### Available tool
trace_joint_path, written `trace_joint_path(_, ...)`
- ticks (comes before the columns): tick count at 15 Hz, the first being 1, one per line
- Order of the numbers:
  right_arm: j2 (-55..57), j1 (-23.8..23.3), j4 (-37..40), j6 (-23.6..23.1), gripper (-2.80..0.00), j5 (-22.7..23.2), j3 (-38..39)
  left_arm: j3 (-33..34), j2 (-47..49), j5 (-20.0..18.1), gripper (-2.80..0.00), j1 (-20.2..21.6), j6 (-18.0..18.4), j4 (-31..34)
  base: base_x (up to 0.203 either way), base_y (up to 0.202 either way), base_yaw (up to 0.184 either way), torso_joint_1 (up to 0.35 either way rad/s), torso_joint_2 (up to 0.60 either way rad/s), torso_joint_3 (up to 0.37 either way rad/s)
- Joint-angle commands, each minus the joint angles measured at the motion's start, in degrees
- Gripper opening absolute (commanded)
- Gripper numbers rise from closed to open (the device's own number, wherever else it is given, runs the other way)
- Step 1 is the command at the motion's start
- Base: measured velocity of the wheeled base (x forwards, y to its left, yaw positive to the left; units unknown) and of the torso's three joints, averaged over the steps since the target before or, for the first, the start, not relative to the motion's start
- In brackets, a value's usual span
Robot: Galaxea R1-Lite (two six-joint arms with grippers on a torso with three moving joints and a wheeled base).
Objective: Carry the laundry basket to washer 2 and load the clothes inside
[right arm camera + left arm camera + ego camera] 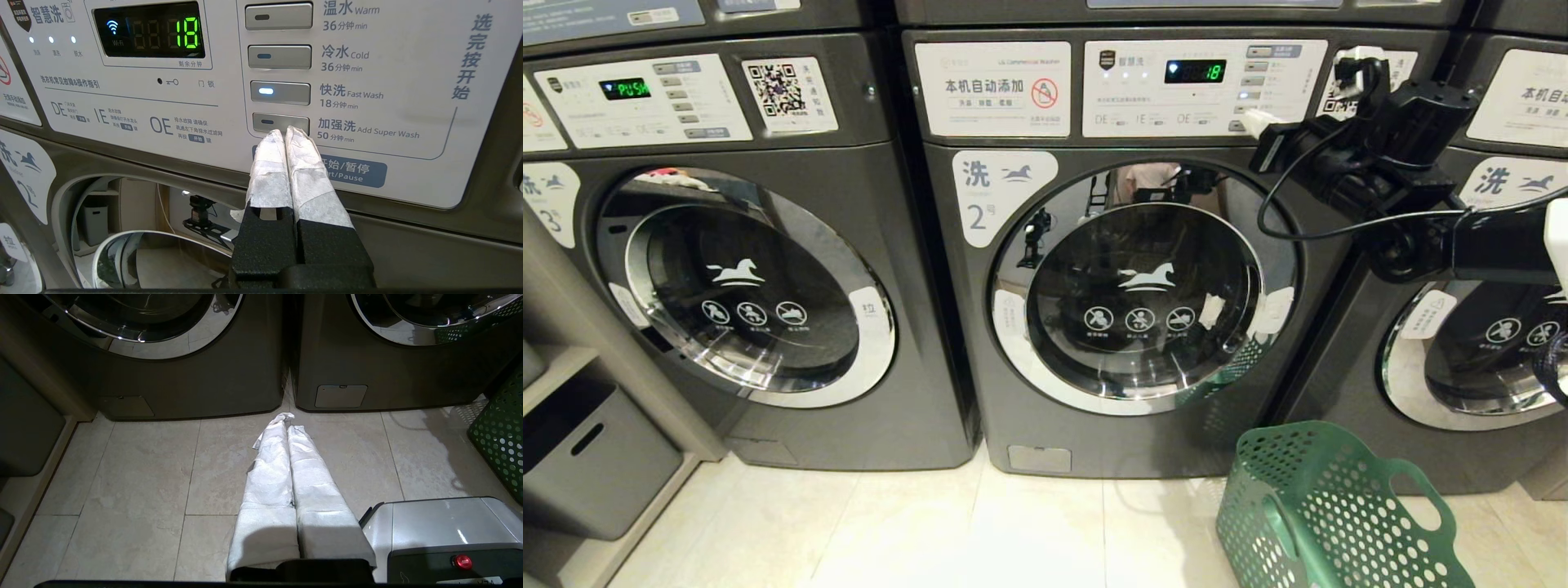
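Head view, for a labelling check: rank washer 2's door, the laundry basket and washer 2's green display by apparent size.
1. Washer 2's door.
2. Laundry basket, nearer the camera and cut off, so unsure.
3. Green display, clearly smallest.

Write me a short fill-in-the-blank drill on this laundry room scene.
1. The display on washer 2 reads ____.
2. The lit button is labelled ____ Wash.
3. The door of washer 2 is ____.
4. The green basket stands on the ____.

Missing words: 18; Fast; closed; floor
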Motion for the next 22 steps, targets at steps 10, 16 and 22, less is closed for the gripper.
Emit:
trace_joint_path(10,-6.04,0.41,-0.56,-0.11,-2.80,-1.04,5.82,-0.01,-0.06,-0.09,-2.80,0.02,0.11,0.09,0.000,0.000,0.000,0.000,0.00,0.000)
trace_joint_path(16,-3.93,1.43,-0.56,-0.20,-2.80,-0.77,5.11,-0.01,-0.09,0.00,-2.80,0.02,-0.06,0.09,0.000,0.000,0.000,0.000,0.00,0.000)
trace_joint_path(22,-1.39,1.62,-0.47,-0.20,-2.80,-0.78,1.61,-0.01,-0.09,0.00,-2.80,0.02,0.02,0.09,0.000,0.000,0.000,0.000,0.00,0.000)
